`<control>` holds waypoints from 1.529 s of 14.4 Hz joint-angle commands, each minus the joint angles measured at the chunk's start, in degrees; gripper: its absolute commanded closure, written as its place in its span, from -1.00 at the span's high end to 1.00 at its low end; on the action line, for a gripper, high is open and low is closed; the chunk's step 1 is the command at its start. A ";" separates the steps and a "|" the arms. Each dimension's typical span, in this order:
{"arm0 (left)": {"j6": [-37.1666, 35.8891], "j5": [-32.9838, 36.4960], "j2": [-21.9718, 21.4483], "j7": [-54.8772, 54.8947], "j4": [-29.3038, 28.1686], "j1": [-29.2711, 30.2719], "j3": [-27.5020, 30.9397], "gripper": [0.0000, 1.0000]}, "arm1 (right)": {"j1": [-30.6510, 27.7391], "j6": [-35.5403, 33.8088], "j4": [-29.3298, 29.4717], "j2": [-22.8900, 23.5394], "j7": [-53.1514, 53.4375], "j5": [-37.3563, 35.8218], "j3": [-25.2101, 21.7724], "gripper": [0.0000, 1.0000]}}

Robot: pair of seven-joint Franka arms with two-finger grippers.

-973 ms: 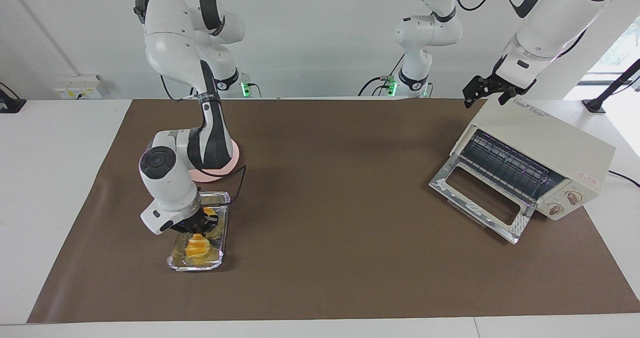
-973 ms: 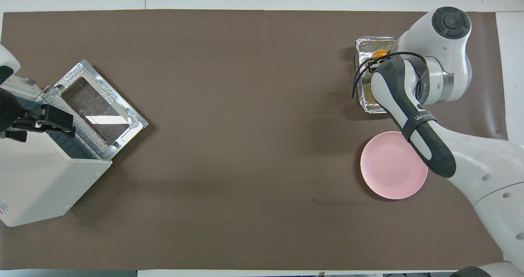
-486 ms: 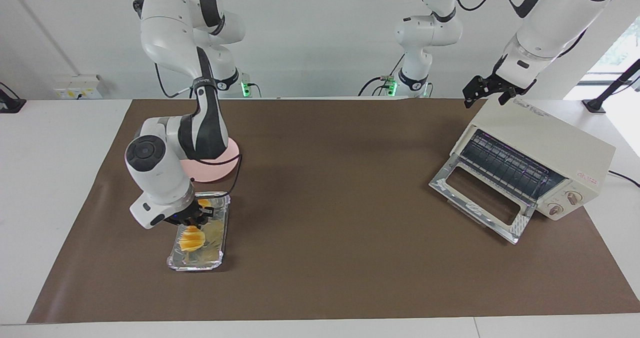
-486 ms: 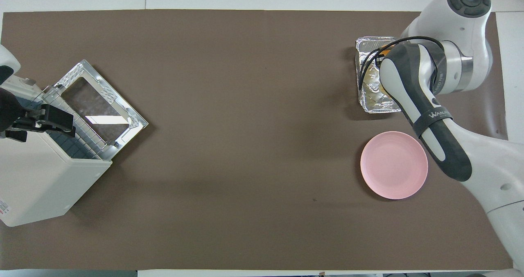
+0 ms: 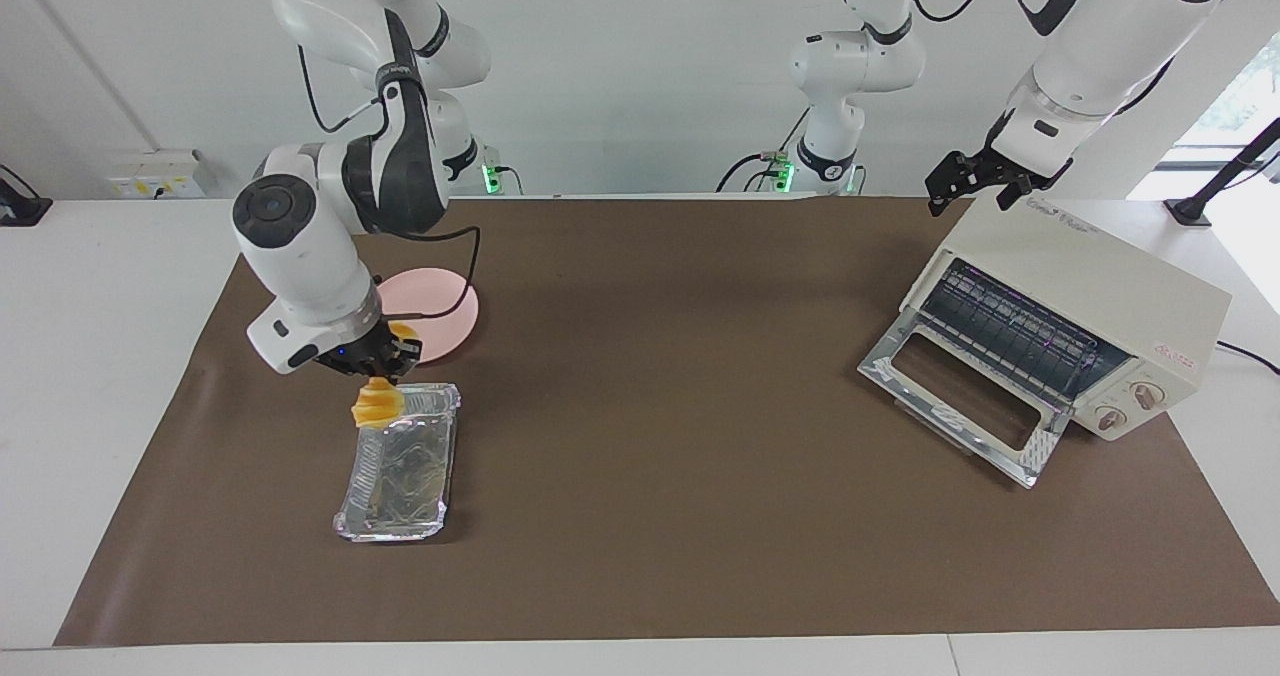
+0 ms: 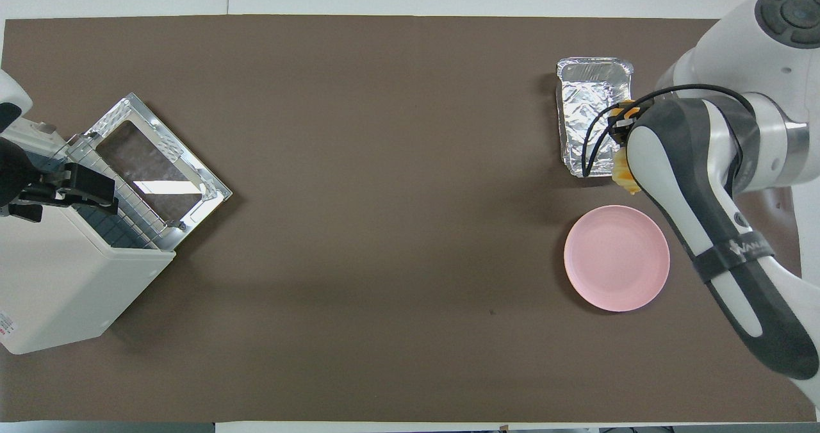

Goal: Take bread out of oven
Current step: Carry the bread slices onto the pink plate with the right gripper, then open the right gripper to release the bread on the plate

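The bread [image 5: 377, 405] is already out of the oven [image 5: 1068, 328], whose door hangs open. The right hand [image 5: 375, 360] pinches it in the air over the foil tray [image 5: 400, 471]. The pink plate [image 6: 616, 257], at six o'clock from the tray in the overhead view, looks next. The left hand [image 5: 975, 185] waits, spread, over the oven.

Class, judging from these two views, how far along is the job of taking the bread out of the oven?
Done: the oven stands open and breadless; the foil tray is empty. In hand: the right gripper holds the bread above the tray. Left: setting it down, probably on the pink plate. The left gripper waits over the oven.
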 commanded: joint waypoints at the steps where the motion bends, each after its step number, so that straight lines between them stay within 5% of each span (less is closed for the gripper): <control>1: -0.14 -0.87 -0.96 -0.30 -0.55 0.56 -0.12 1.00 | 0.15 8.20 -18.48 -12.07 1.46 0.58 0.36 -1.00; 4: -0.14 -0.87 -0.87 -0.30 -0.55 0.56 -0.12 1.00 | 0.24 17.24 -32.98 -20.76 1.90 0.58 0.36 -1.00; 8: -0.14 -0.87 -0.96 -0.30 -0.55 0.56 -0.12 1.00 | 0.33 29.11 -43.82 -23.69 2.78 0.58 0.45 -1.00; 13: -0.14 -0.87 -0.96 -0.30 -0.55 0.56 -0.12 1.00 | 1.29 39.76 -49.72 -21.68 2.78 0.58 0.54 -1.00; 18: -0.14 -0.87 -0.96 -0.30 -0.55 0.56 -0.12 1.00 | 1.30 40.39 -49.73 -20.53 3.05 0.58 0.54 -1.00; 19: -0.14 -0.87 -0.87 -0.30 -0.55 0.56 -0.12 1.00 | 1.30 40.39 -49.64 -20.53 3.05 0.58 0.54 -0.18; 20: -0.14 -0.87 -0.95 -0.30 -0.55 0.56 -0.12 1.00 | 1.30 40.39 -49.64 -20.53 3.13 0.58 0.54 0.99; 22: -0.14 -0.87 -0.96 -0.30 -0.55 0.56 -0.12 1.00 | 1.30 40.04 -49.38 -20.44 3.05 0.58 0.54 1.00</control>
